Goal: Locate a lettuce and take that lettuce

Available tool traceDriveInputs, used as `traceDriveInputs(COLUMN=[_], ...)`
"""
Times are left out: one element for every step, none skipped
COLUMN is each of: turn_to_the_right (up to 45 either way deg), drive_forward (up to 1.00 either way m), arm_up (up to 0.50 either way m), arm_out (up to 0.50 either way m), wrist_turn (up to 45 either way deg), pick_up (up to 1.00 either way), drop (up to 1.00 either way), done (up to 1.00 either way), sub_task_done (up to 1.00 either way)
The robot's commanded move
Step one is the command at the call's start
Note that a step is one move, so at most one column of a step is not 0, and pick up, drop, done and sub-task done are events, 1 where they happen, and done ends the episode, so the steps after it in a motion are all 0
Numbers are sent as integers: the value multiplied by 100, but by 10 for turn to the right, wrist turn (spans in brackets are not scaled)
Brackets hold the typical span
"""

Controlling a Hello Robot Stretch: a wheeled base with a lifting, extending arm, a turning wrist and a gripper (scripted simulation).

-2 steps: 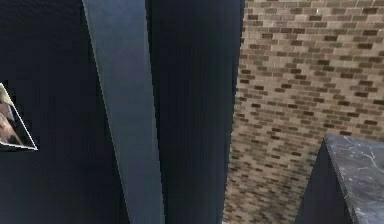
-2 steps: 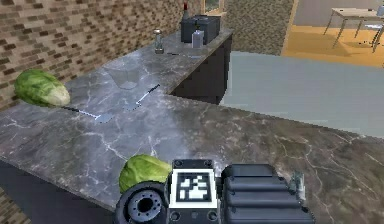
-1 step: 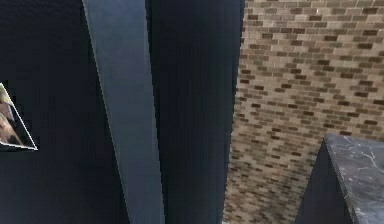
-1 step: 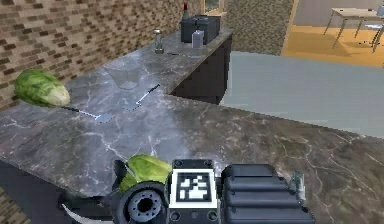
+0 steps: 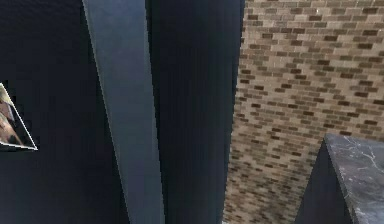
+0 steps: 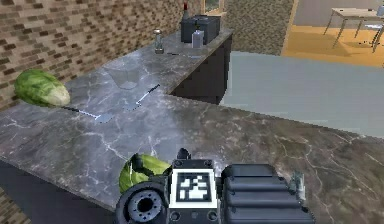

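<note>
- My gripper [image 6: 150, 203] sits low at the arm side view's bottom edge, its dark body on both sides of a white marker square [image 6: 195, 190].
- I cannot tell how its fingers are set, nor whether it holds anything.
- A green leafy head [image 6: 138, 171] lies on the dark marble counter [image 6: 240, 135] right at the gripper; I can't tell whether they touch.
- A lettuce [image 6: 42, 88] lies well apart, at the counter's left end by the brick wall [image 6: 70, 35].
- Dark appliances [image 6: 205, 27] stand at the counter's far end.
- Ahead of me, a dark panel [image 5: 190, 100] beside brick.
</note>
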Motion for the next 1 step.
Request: traceDriveInputs(turn_to_the_right=[0], drive_forward=[0], arm_up=[-10], arm_out=[0], wrist_turn=[0], pick_up=[0], drop=[0], done=[0], sub_task_done=[0])
